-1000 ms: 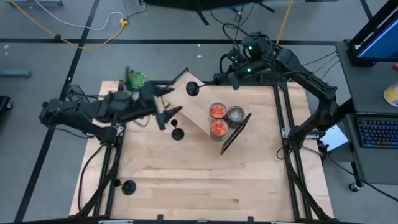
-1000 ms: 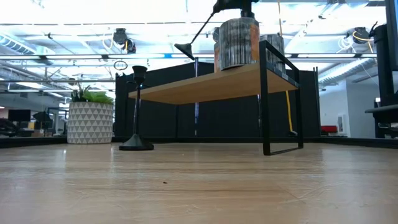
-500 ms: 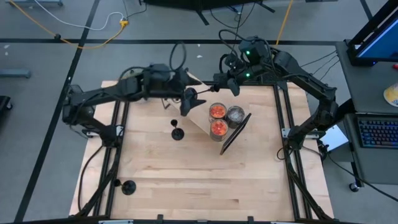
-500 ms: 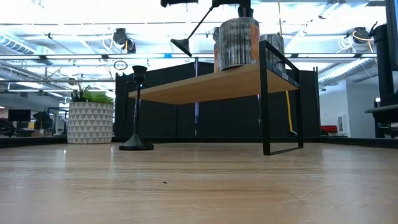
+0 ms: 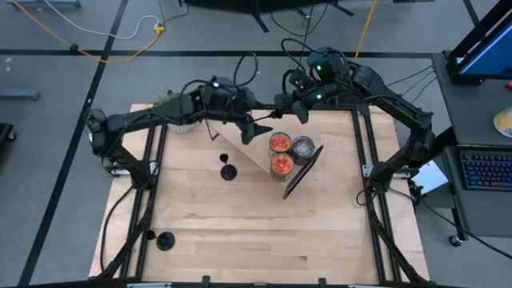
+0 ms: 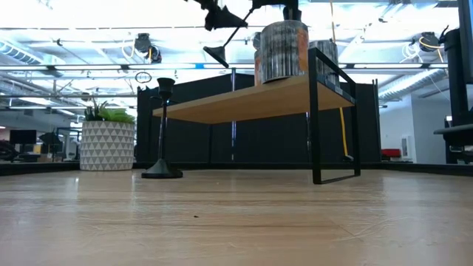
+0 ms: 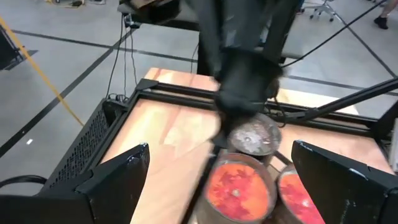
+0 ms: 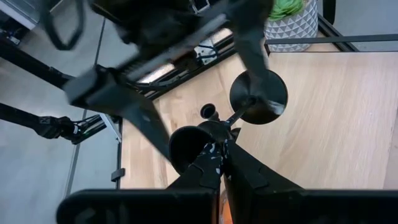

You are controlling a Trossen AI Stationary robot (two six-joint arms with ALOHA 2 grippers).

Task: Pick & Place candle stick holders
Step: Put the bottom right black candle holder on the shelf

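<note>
My right gripper (image 5: 282, 112) is shut on a matte-black candle stick holder (image 8: 257, 96) above the far end of a small wooden shelf (image 5: 254, 148). The holder also shows in the low view (image 6: 220, 53). My left gripper (image 7: 219, 149) is open and high over the shelf (image 5: 251, 126), its fingers on either side of the held holder's base end; I cannot tell whether they touch it. A second holder (image 5: 228, 170) stands on its round base on the table, left of the shelf. A third (image 5: 164, 240) stands near the front left corner. My right gripper pinches the holder's cup rim between its two fingers, which come from the table's right side. The holder is lifted clear and tilted, its round base (image 6: 219, 55) away from the fingers, toward the table's left and lower than the held end.
Three cans (image 5: 280, 142) (image 5: 303, 146) (image 5: 280, 164) stand on the shelf, which has a black frame (image 6: 316, 118). A potted plant (image 6: 107, 140) stands at the far left, partly under my left arm. Black rails line the table's sides.
My left arm has swung from the table's left side toward the right and far edge and come down, bringing its open gripper up to the holder held by my right gripper. My right gripper and the holder have kept still.
</note>
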